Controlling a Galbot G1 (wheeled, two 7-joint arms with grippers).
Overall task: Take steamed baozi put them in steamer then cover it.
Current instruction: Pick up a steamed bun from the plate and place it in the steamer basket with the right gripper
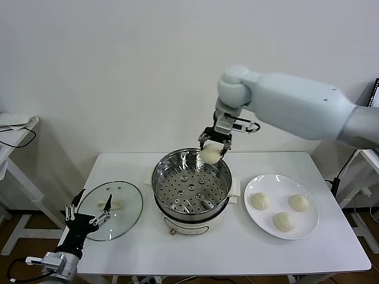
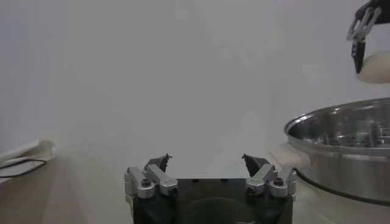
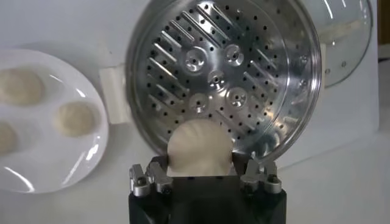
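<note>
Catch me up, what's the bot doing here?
The right gripper holds one baozi over the far rim of the steamer, whose tray is still empty. Three more baozi sit on the white plate. The left gripper, jaws open, waits near the glass lid lying left of the pot.

Cream-white baozi (image 1: 210,154), shiny perforated steamer (image 1: 190,184)

A white table (image 1: 237,248) carries three things. The steamer (image 1: 190,188) stands directly beneath the right gripper (image 1: 212,145), the white plate (image 1: 282,206) lies off to that gripper's right, and the glass lid (image 1: 111,210) lies flat just ahead of the left gripper (image 1: 87,217).
</note>
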